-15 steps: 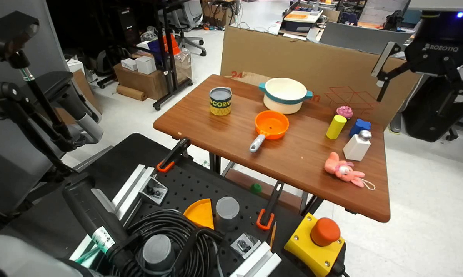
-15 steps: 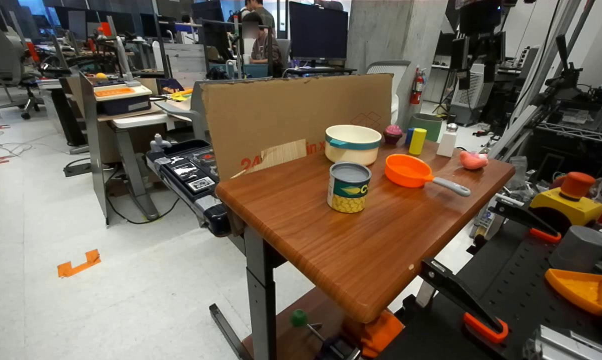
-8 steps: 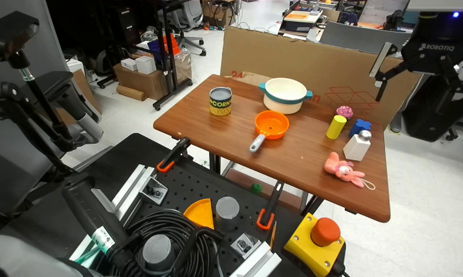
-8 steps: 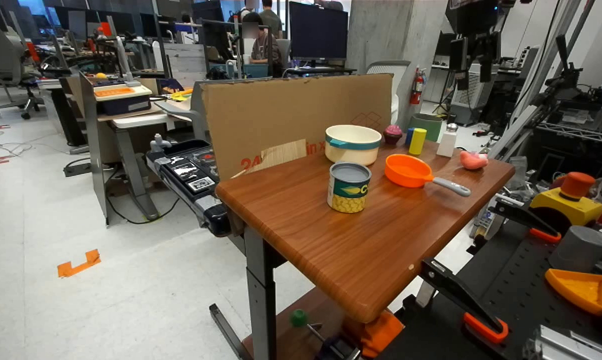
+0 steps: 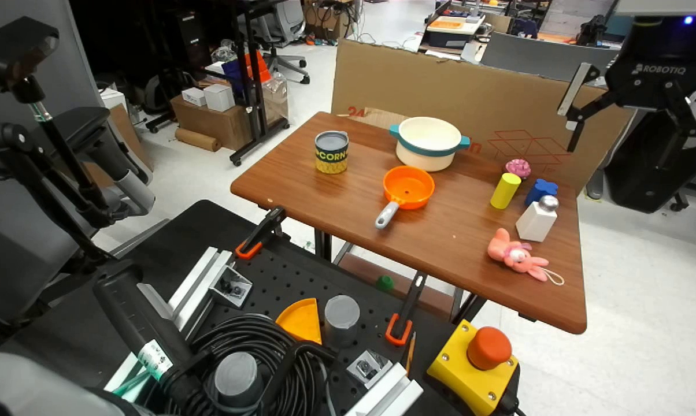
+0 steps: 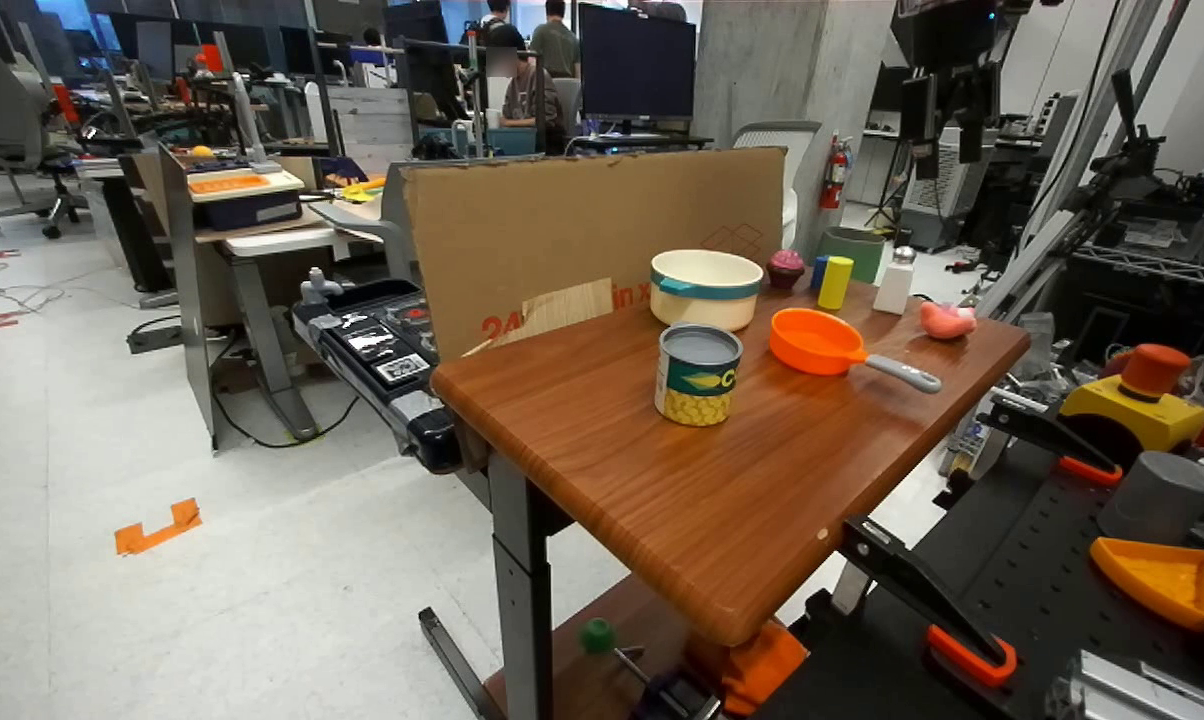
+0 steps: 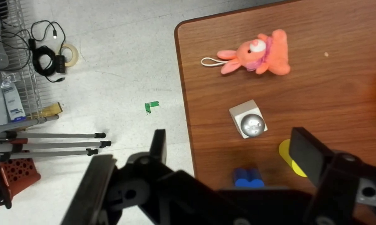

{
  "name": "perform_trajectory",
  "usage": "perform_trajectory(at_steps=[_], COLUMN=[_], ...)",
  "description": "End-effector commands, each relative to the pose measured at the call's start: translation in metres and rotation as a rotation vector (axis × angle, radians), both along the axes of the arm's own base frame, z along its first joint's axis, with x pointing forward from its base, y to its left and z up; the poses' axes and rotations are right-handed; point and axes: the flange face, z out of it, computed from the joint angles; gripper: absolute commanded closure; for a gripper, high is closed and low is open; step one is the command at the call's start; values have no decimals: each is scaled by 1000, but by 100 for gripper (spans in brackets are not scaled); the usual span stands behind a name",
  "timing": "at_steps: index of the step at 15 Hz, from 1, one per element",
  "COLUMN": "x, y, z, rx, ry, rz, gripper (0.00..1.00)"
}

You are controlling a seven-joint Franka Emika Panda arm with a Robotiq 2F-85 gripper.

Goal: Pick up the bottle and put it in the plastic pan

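Going left to right in an exterior view, we first meet the corn can (image 5: 331,153), upright on the brown table (image 5: 290,179). Next we come to the orange pan (image 5: 408,186), its grey handle (image 5: 387,215) angled toward the near edge, with the teal-banded cream pot (image 5: 426,143) just behind it. Well apart from these, toward the right-hand end, we find the yellow cylinder (image 5: 505,192), the pink cupcake (image 5: 518,168) behind it, and the plush rabbit (image 5: 513,252) lying nearest the camera. Between the rabbit and the blue piece (image 5: 543,189) we see the white bottle (image 5: 535,222), standing upright on the tabletop under its silver cap (image 5: 548,203), well apart from the pan. Farthest right, the arm's end hangs higher than the table; in the wrist view we see the gripper (image 7: 231,142) with its jaws spread wide, the bottle showing on the wood past the gap, and one finger (image 7: 308,153) partly hiding the yellow cylinder.
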Motion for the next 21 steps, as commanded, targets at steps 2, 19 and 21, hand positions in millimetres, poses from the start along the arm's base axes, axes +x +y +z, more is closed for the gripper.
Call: perform_trajectory(at_steps=[2, 19, 21], x=[2, 0, 0], y=[0, -10, -4], z=[10, -30, -22], rx=[24, -7, 40], ry=[-39, 1, -13], rz=[27, 46, 59], gripper=[0, 0, 0])
